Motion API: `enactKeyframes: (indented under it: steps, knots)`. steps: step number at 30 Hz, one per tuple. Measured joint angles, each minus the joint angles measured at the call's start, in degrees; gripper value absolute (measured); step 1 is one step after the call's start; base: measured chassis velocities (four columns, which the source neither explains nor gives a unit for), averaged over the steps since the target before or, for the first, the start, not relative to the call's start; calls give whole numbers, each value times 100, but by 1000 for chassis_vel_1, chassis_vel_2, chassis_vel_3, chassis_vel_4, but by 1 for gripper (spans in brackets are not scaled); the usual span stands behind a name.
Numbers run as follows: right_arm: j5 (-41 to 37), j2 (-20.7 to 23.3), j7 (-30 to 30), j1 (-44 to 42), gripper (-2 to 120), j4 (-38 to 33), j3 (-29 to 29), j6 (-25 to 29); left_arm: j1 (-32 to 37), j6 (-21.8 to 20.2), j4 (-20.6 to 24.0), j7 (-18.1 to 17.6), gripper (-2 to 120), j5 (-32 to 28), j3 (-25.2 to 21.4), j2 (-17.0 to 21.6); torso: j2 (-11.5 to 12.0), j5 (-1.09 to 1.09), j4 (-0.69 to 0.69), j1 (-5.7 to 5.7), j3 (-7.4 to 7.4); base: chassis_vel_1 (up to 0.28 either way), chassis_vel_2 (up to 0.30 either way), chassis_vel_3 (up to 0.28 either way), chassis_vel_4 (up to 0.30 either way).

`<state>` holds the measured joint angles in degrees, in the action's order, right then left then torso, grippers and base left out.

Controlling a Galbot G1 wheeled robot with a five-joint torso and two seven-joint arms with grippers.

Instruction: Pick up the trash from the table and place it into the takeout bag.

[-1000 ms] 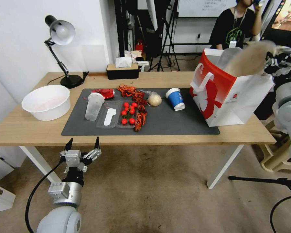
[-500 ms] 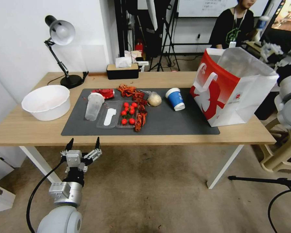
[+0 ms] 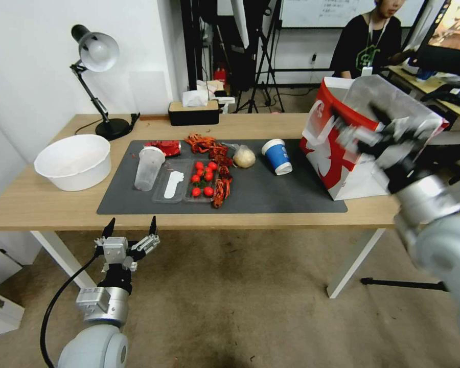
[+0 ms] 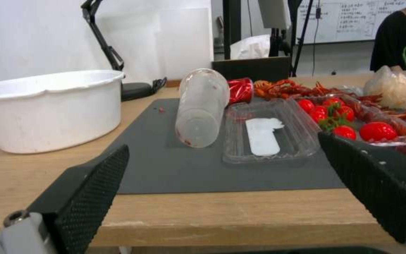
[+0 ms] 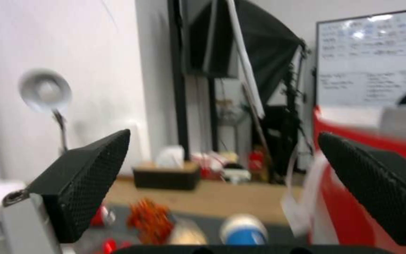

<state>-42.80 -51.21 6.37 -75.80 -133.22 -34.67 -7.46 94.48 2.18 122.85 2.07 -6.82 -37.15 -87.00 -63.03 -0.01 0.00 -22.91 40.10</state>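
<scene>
Two moments before, the right gripper (image 3: 375, 135) is high at the right edge, above the takeout bag (image 3: 352, 153), and a beige thing is over the bag's mouth; half a second ago it is up there with nothing in it. Now it has come down in front of the bag, blurred by its motion. Its black fingers (image 5: 95, 176) stand wide apart and hold nothing, as the right wrist view shows. The beige bowl cannot be seen now.

The left gripper (image 3: 130, 235) stays where it was, in front of the front edge of the table (image 3: 46, 204), with its fingers (image 4: 90, 190) spread apart and empty.

On the dark mat (image 3: 271, 194) nothing has moved. The clear plastic cup (image 3: 148, 167) lies on its side just beside the open lid of the clear tray with tomatoes (image 3: 202, 181). The crushed red can (image 3: 163, 147) is behind the cup. The clear wrap with the beige lump (image 3: 244, 156) sits near the blue paper cup (image 3: 277, 156), which lies between the wrap and the bag. Red crayfish shells (image 3: 209, 145) lie behind and beside the tray. The white basin (image 3: 74, 161) rests on the bare wood, left of the mat, near the desk lamp (image 3: 94, 53).

The bag stands upright at the right end of the table, its mouth open. It bears a small round red logo (image 3: 374, 151) on its white side; small print under it is too small to read. The whiteboard (image 5: 372, 56) behind has writing that cannot be read.
</scene>
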Motion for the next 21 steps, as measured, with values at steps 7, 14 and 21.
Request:
enactKeyframes:
  steps: [7, 14, 21]
  knots:
    - [1165, -366, 506, -849, 100, -20, 376, 341, -13, 16, -41, -10, 100, -23, -9, 38, 0, 1, -1, 0, 0, 0, 0, 0, 0]
    - [2042, -914, 878, -1551, 100, 208, 1008, 844, -17, 32, -63, -13, 100, -41, -12, 77, 0, 1, -1, 0, 0, 0, 0, 0, 0]
    - [2605, -1264, 1202, -1821, 100, 794, 1587, 1348, -30, 50, -106, -16, 100, -47, -21, 124, 1, 1, 0, 0, 0, 0, 0, 0, 0]
